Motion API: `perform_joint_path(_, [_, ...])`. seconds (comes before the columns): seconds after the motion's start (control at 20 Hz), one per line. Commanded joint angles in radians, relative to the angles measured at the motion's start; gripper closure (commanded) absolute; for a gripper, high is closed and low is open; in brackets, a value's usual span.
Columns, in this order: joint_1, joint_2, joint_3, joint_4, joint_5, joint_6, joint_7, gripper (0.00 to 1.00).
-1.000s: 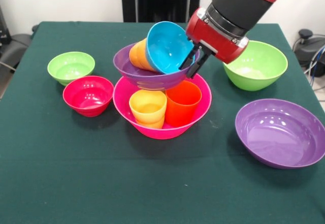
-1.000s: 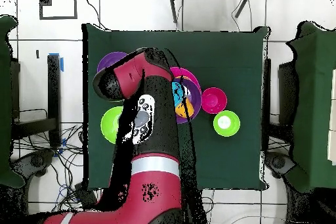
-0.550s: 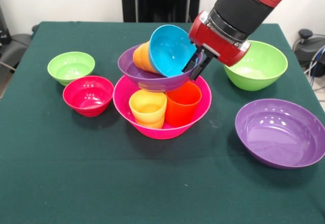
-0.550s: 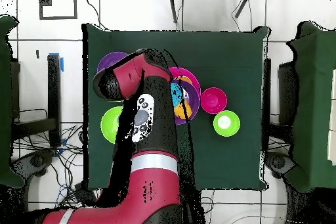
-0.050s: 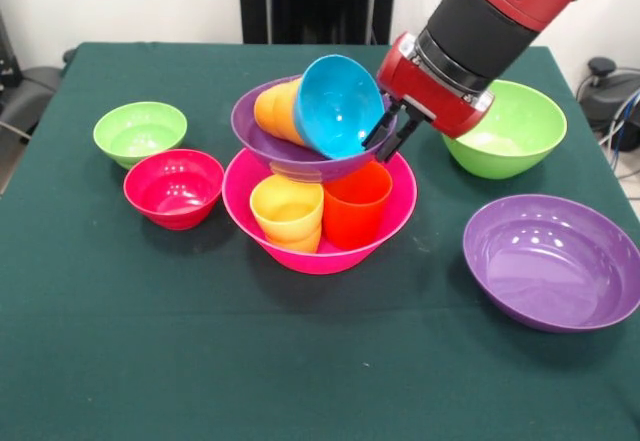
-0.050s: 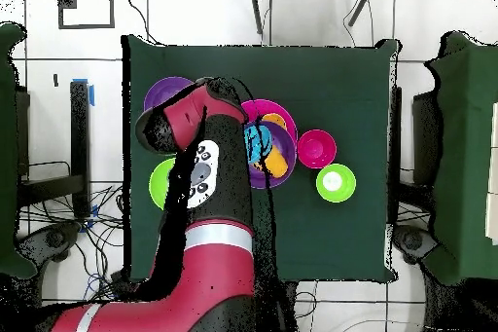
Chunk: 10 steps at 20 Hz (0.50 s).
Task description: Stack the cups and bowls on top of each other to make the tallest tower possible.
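Observation:
The large hot-pink bowl [image 5: 399, 206] [image 6: 276, 109] is the tower's base and holds a yellow-orange cup [image 5: 287, 211] and a red-orange cup [image 5: 357, 203], both upright. A wide purple bowl [image 5: 290, 158] [image 6: 285, 156] rests on those cups. Inside it an orange cup [image 5: 275, 108] [image 6: 276, 164] lies on its side, and a blue bowl [image 5: 338, 104] [image 6: 258, 140] leans steeply against that cup. My gripper [image 5: 386, 131] is shut on the blue bowl's lower right rim. The arm hides the gripper in the overhead view.
A red bowl [image 5: 173, 188] [image 6: 316, 148] and a small light-green bowl [image 5: 140, 131] [image 6: 335, 182] sit left of the stack in the front view. A medium light-green bowl [image 5: 505, 126] [image 6: 161, 184] and a second purple bowl [image 5: 552, 261] [image 6: 165, 92] sit to its right.
The gripper has moved slightly down and to the right, taking the blue bowl's rim with it. The blue bowl and orange cup shifted inside the purple bowl.

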Motion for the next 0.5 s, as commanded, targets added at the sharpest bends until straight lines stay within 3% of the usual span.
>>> perform_joint_path(0.05, [0.025, 0.021, 0.045, -0.004, 0.003, 0.014, -0.027, 1.00])
perform_joint_path(0.5, [0.000, 0.055, 0.066, -0.050, 0.014, -0.018, -0.040, 1.00])
